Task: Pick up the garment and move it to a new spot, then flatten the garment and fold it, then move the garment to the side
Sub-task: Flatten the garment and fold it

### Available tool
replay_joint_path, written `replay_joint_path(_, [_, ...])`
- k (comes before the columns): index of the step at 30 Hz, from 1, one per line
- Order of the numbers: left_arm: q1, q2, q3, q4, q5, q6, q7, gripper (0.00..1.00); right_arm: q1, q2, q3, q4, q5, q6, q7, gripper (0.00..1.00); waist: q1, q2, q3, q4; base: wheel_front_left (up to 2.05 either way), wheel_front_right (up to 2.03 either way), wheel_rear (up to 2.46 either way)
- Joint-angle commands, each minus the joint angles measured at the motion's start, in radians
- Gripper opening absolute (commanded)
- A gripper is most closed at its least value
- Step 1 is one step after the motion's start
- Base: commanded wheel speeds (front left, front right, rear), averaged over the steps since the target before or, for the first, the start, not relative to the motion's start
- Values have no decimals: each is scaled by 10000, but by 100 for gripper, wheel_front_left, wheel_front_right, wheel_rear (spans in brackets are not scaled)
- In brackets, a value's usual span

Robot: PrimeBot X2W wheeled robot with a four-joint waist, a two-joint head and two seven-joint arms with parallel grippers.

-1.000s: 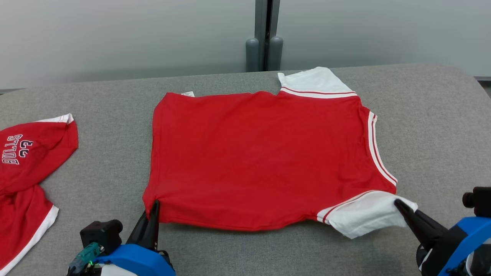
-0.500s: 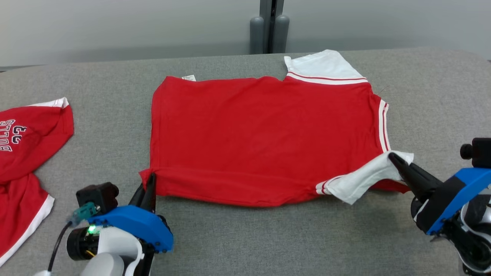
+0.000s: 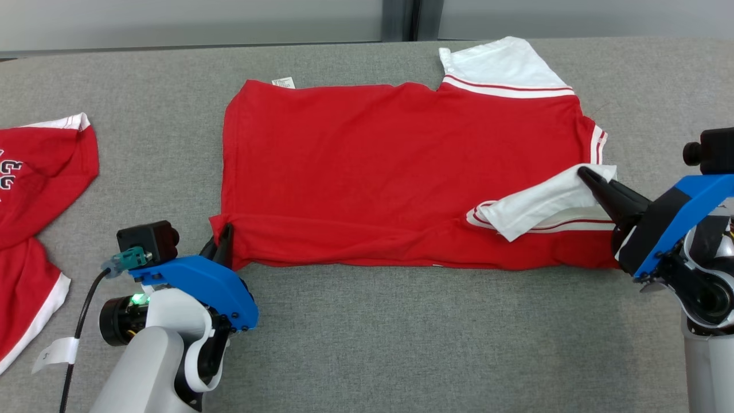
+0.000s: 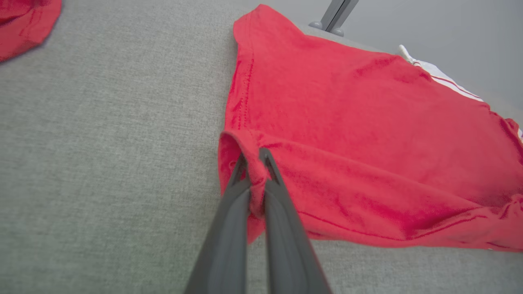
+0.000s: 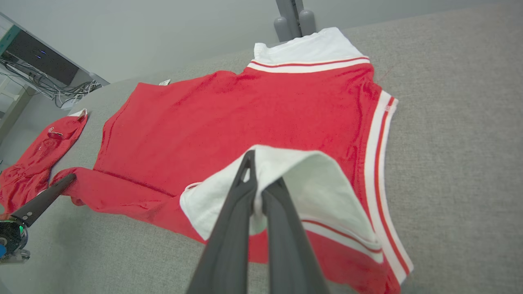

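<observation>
Red short-sleeved jersey with white sleeves and striped trim lies spread in the middle of the grey fabric-covered counter, and its near side is now being folded. The left jaws are closed tight on the near left hem corner, and the right jaws are closed tight on the near white sleeve.

Compared with one second ago, both arms have carried their corners away from the robot. The near edge, which was lying flat, is now turned over the body as a narrow red band. The white sleeve now rests on top of the red cloth instead of sticking out over the counter. The head camera has also tilted down, so the shift of the whole picture is not a move of the jersey.

I judge that the flattening is finished and the first fold has started but is still shallow. A second red garment lies well apart at the left.
</observation>
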Motion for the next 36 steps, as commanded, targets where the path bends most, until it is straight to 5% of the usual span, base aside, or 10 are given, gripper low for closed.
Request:
replay_joint_path(1, [-226, -44, 11, 113, -36, -27, -65, 0, -282, -33, 39, 155, 52, 5, -132, 0, -2, -3, 79, 43, 0, 0, 0])
replay_joint_path(2, [-290, -66, 2, 188, -43, -42, -74, 0, -370, -45, 79, 272, 69, 5, -206, 0, -2, -3, 104, 63, 0, 0, 0])
replay_joint_path(3, [-333, -99, 7, 263, -86, -47, -75, 18, -459, -42, 112, 359, 77, 5, -341, 25, -2, -3, 126, 81, 0, 0, 0])
replay_joint_path(4, [-369, -134, 11, 316, -110, -30, -92, 46, -559, -23, 174, 446, 109, 5, -495, 98, -2, -3, 145, 99, 0, 0, 0])
replay_joint_path(5, [-386, -164, 17, 394, -141, -6, -91, 100, -640, 15, 198, 556, 168, 5, -659, 100, -2, -3, 160, 114, 0, 0, 0])
replay_joint_path(15, [-6, -253, 86, 648, -3, 112, -886, 100, -1061, -97, 348, 1213, 439, 5, -2771, 100, -2, -3, -96, 293, 0, 0, 0])
replay_joint_path(22, [560, -156, -207, 941, 310, 307, -1130, 100, 9, -411, 115, 1625, -477, 5, -2947, 100, -2, -3, -428, 348, 0, 0, 0])
replay_joint_path(36, [19, -201, -288, 1820, 533, 484, -1520, 100, 1319, 804, -568, 2573, -2770, 5, -4419, 100, -2, -3, -262, -138, 0, 0, 0])
